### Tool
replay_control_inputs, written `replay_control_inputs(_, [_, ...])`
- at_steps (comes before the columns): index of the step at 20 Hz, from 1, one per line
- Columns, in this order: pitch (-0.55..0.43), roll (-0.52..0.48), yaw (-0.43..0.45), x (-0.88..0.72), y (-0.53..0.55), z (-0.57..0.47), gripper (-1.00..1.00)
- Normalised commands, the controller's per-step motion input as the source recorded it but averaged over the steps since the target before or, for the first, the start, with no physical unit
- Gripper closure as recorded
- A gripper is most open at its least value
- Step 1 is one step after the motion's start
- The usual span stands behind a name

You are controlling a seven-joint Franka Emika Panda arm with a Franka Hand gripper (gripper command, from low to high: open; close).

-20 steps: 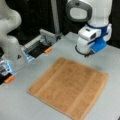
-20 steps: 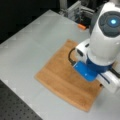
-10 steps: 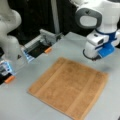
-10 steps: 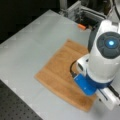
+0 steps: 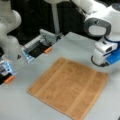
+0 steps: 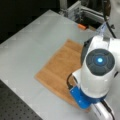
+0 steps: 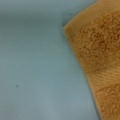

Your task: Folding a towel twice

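Towel (image 5: 68,87) lay flat and unfolded on the table (image 5: 75,47) — neither fold was made, so you had both left. Gripper fingers were not visible; you could not tell their state. Wrist view showed one towel corner (image 7: 68,26) at 1 o'clock — untouched.

We see the towel (image 7: 100,57) corner lying flat on the grey table (image 7: 32,62), woven band (image 7: 107,76) visible; no gripper in frame.

A robotics lab: a bare grey worktop (image 5: 75,47) stands against a dark backdrop, with a perforated optical breadboard (image 6: 17,105) at one corner and a second white robot arm (image 5: 10,32) beside it.
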Motion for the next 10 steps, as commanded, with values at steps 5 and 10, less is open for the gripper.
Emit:
replay_control_inputs(5, [0.117, -0.44, -0.242, 0.33, 0.18, -0.18, -1.0])
replay_control_inputs(10, [0.04, -0.424, -0.195, 0.26, 0.17, -0.18, -1.0])
